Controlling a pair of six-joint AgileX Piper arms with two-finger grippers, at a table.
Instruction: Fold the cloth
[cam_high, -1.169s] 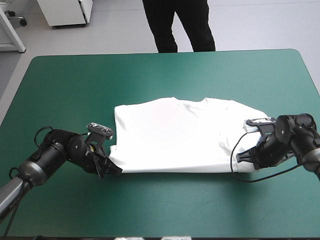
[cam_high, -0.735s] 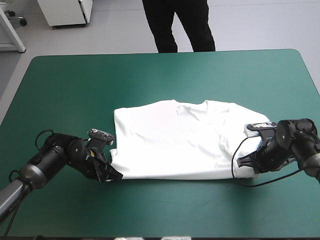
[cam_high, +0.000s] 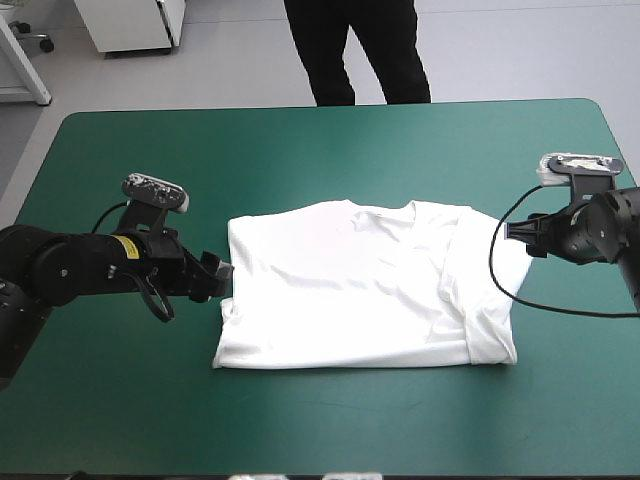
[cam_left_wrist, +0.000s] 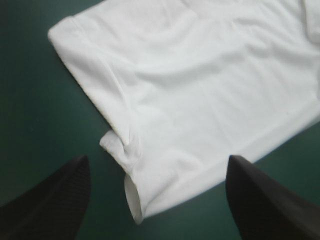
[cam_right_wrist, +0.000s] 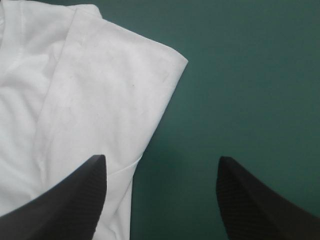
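High view: white T-shirt lying flat on the teal-green worktop, slightly toward 5 o'clock from centre, collar at 12 o'clock, outline roughly rectangular, sleeves seemingly turned in. Left end effector just beside the shirt's 9 o'clock edge, black fingers spread apart, holding nothing. Right end effector near the shirt's 2 o'clock corner, likewise spread apart and empty, apparently clear of the cloth.

Judged as the withdrawal after letting go of the cloth. For the next fold, come in low along the worktop at 9 and 3 o'clock, slide one finger under the whole stack, and pinch every layer, not just the top sheet. Match both sides in height and pace for a straight crease. Mind the small puckered flap at the shirt's 8 o'clock edge, ahead of the left fingers in the left wrist view; smooth it or take it into the pinch, or expect a lump.

Hard to make out: number of layers, hidden beneath the top sheet. Flap either sleeve or hem, impossible to tell. Right wrist view: only one corner of the shirt and a seam in frame, the rest cut off. Both end effectors clearly raised above the worktop.
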